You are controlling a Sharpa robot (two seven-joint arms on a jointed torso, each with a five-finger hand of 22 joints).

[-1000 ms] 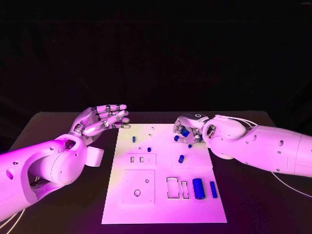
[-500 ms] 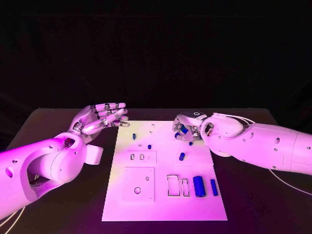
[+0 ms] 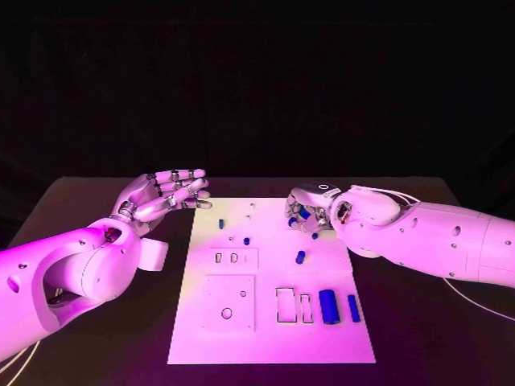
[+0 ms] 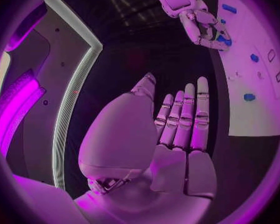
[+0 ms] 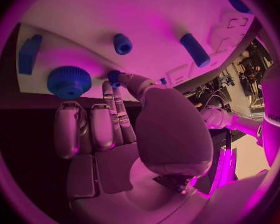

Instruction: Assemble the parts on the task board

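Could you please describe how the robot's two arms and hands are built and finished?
Both arms are smooth, rounded white shells with small dark screw holes. The left arm and the right arm each end in a silver, segmented hand: the left hand and the right hand. A thin pale cable loops along the right arm. The back of the right hand carries a white round ring marking.
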